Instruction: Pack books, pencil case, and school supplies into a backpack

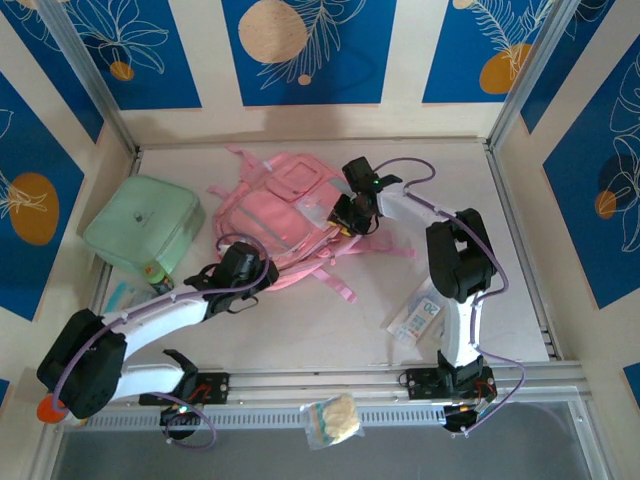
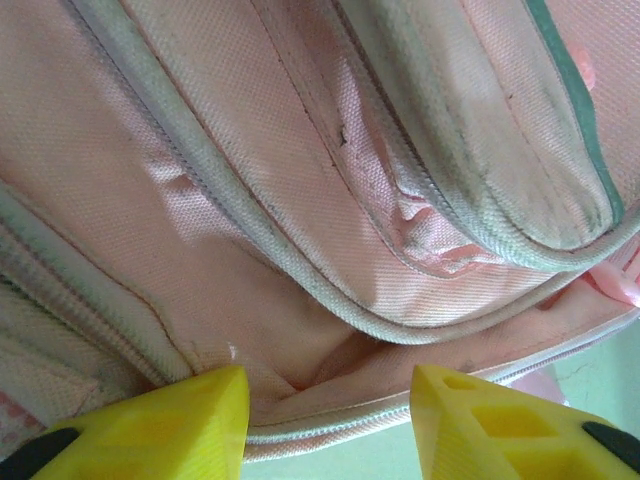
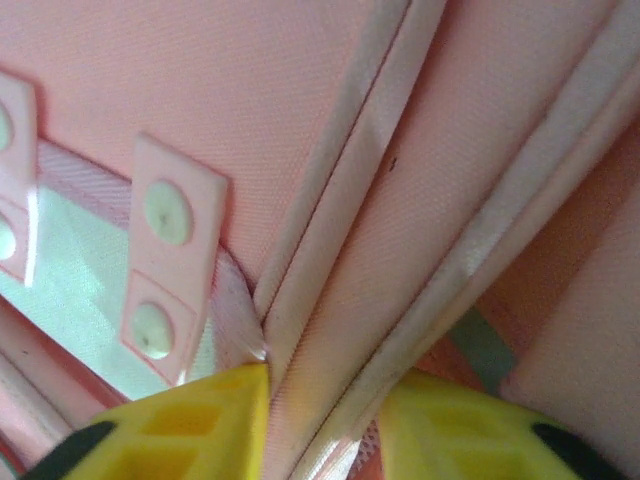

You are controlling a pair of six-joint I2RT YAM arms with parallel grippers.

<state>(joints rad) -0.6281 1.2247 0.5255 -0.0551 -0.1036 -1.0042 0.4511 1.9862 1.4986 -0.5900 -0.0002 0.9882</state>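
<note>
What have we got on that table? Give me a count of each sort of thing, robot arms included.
Robot arms: 2 (left arm, right arm)
Pink backpack: 1
Mint-green pouch: 1
White packet with blue print: 1
Clear bag of pale bits at the near edge: 1
Total: 6, leaving out small items half hidden beside the pouch.

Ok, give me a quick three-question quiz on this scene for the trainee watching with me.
1. True or false: the white packet is already inside the backpack.
2. In the top view, what lies left of the backpack? A) mint-green pouch B) red box C) black laptop
3. What runs between the fingers of the right gripper?
Key: 1 false, it lies on the table, outside the backpack. 2 A. 3 a piped seam of the backpack.
</note>
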